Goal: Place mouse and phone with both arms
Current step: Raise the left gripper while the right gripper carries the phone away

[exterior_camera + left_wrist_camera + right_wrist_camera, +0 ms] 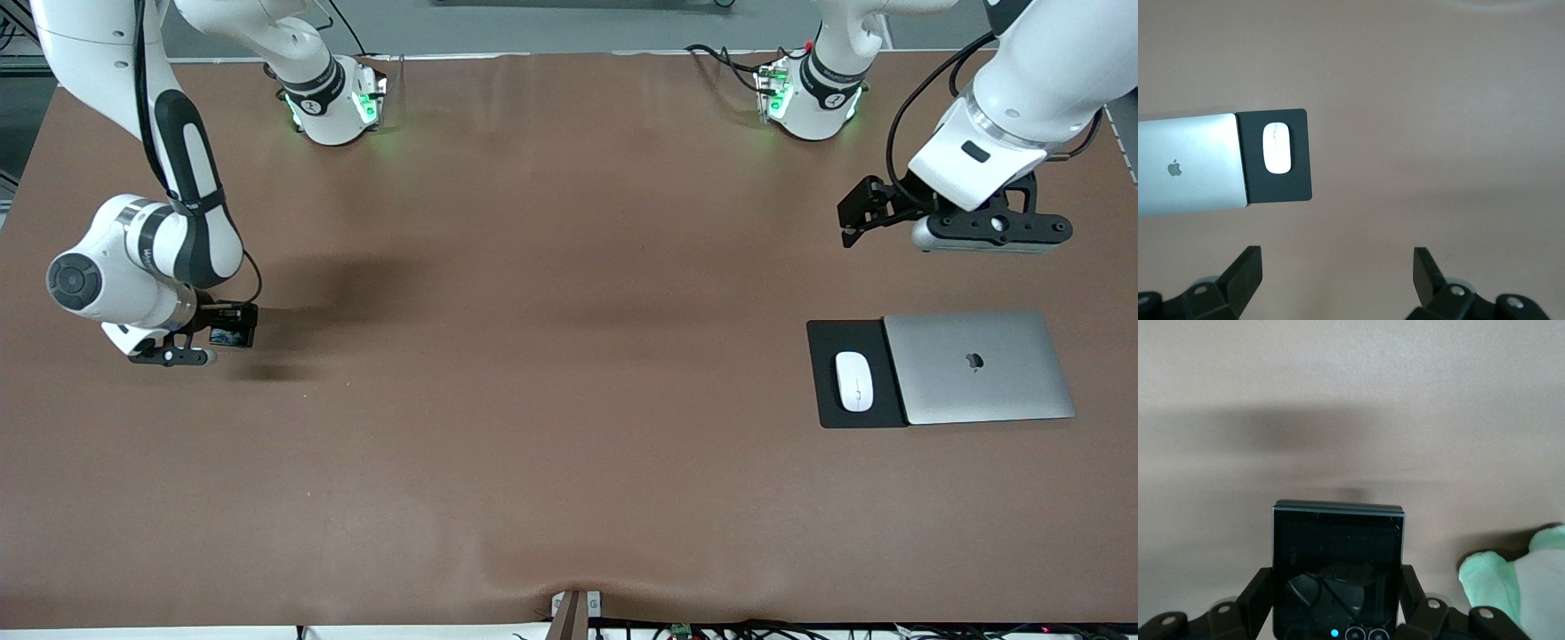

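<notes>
1. Lying on a black pad (845,373) at the lower right of the front frame: the mouse (853,380), white, oval, long axis running toward the camera, with a thin centre line on its top.
2. Overlapping the edge of that pad toward the left arm's end of the table: a closed silver laptop (978,366), logo up, flat on the brown table (533,400).
3. Seen again in the left wrist view at upper left of its frame: mouse (1277,148) centred on the pad (1275,157), laptop (1190,164) touching the pad's edge.
4. Hanging over bare table at the upper right of the front frame, above the laptop and pad in that frame: the left gripper (858,213), fingers spread wide, nothing between them; same spread claw (1337,277) along the bottom of its wrist view.
5. Low over the table at the middle left of the front frame, at the right arm's end: the right gripper (233,327), pinching the phone (229,336).
6. Shown close in the right wrist view at bottom centre: phone (1338,570), black glossy slab, clamped on both side edges by the fingers (1257,597), its dark shadow on the table just past it.
</notes>
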`<state>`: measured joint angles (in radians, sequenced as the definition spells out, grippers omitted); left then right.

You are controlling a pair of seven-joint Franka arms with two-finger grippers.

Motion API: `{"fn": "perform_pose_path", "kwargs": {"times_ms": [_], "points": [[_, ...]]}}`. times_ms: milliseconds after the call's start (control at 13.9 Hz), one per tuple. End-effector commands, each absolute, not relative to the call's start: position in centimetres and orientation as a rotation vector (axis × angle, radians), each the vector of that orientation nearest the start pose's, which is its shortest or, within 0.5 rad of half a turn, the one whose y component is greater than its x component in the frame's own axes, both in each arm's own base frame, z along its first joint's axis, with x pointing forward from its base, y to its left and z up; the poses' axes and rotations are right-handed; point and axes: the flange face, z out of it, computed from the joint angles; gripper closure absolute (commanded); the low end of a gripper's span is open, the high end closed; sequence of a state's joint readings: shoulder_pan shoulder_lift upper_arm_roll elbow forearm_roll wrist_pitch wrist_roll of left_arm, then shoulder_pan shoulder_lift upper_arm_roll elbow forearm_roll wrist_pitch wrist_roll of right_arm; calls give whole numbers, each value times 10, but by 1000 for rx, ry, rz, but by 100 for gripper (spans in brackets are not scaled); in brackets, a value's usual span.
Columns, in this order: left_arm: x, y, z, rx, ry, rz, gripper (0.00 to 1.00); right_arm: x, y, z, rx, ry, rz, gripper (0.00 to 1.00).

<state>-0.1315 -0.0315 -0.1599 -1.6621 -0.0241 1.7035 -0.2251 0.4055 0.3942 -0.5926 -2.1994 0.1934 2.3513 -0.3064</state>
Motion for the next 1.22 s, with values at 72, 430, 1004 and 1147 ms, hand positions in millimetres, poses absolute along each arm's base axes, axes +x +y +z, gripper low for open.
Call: {"fn": "perform_pose_path", "kwargs": {"times_ms": [72, 430, 1004, 1147], "points": [[528, -168, 602, -3186, 142, -98, 0, 511, -115, 208, -3163, -29, 241, 100], [530, -164, 605, -3186, 132, -113, 0, 495, -117, 188, -3190, -66, 225, 78], [540, -129, 605, -3189, 102, -116, 0, 508, -109, 214, -3164, -125, 175, 0], [539, -129, 605, -3189, 105, -116, 0, 530, -105, 258, -3131, -136, 110, 0]]}}
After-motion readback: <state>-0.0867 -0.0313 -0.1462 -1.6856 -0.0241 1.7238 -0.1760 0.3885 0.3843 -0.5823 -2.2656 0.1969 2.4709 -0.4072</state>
